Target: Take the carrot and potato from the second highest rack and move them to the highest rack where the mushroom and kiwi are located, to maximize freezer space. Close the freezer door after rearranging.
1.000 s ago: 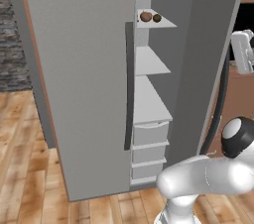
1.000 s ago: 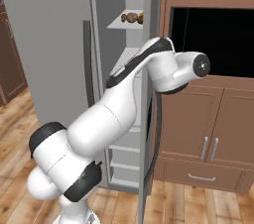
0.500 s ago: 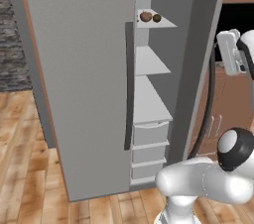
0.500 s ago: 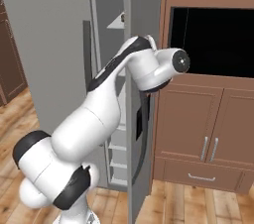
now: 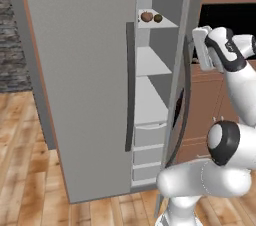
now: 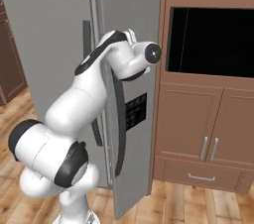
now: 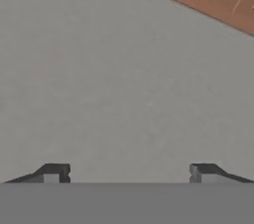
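The freezer (image 5: 165, 0) has its freezer door (image 5: 85, 85) partly open, long dark handle (image 5: 130, 85) at its edge. Two small brown round pieces (image 5: 146, 16) lie side by side on a pale upper shelf plate (image 5: 170, 22); I cannot tell which is the potato. Another plate (image 5: 150, 62) below it is bare where it shows. The carrot is out of view. My gripper (image 5: 198, 45) is at the right door (image 5: 192, 15), level with the upper shelves. In the hand view my gripper (image 7: 129, 173) is open, fingers wide apart, close to a flat grey panel (image 7: 124, 79).
The right door (image 6: 134, 69) with its black control panel (image 6: 135, 111) and curved dark handle (image 6: 119, 119) stands ajar beside my arm. Brown cabinets (image 6: 198, 119) and a dark oven opening (image 6: 213, 39) stand right of it. White drawers (image 5: 150, 135) fill the freezer's lower part.
My hand has swung left from the right edge of the left base view up to the right door. That door's panel looks narrower there, and in the right base view it now hides the shelves.
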